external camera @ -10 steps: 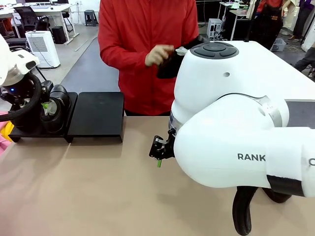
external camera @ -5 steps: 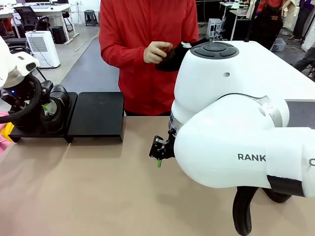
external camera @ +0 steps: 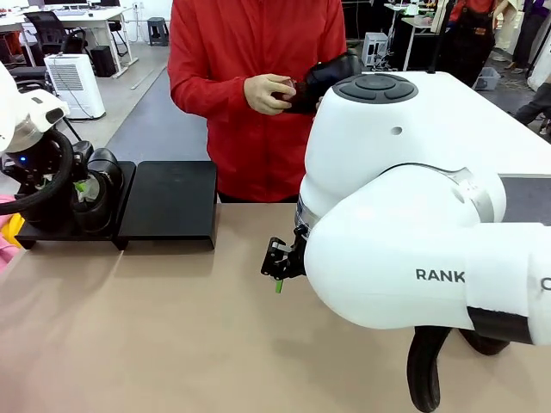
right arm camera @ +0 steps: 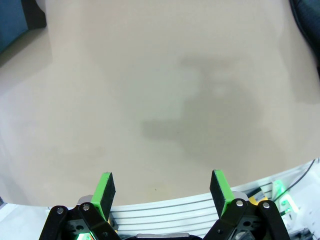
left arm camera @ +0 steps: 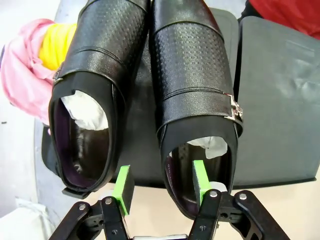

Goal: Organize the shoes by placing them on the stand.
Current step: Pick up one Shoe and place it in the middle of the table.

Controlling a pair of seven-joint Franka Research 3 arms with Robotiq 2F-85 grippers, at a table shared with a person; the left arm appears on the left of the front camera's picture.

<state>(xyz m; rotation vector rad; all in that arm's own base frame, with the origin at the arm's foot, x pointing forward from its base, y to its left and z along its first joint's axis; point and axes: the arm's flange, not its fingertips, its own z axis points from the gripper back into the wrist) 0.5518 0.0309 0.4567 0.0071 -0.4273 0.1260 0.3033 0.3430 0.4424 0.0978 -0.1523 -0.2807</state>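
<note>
Shoes (left arm camera: 192, 65) sit paired on the stand (left arm camera: 275, 100), the left end effector (left arm camera: 161, 177) half open astride one's side wall, pinching nothing. The right end effector (right arm camera: 162, 185) gapes wide and empty above the table (right arm camera: 150, 75); a person's hand (external camera: 267, 93) holds another shoe (external camera: 331, 73) at chest height.

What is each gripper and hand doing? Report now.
Left gripper: open, jaws astride the side wall of one shoe on the stand.
Right gripper: open, empty.
Person's hand: holding another shoe.
</note>
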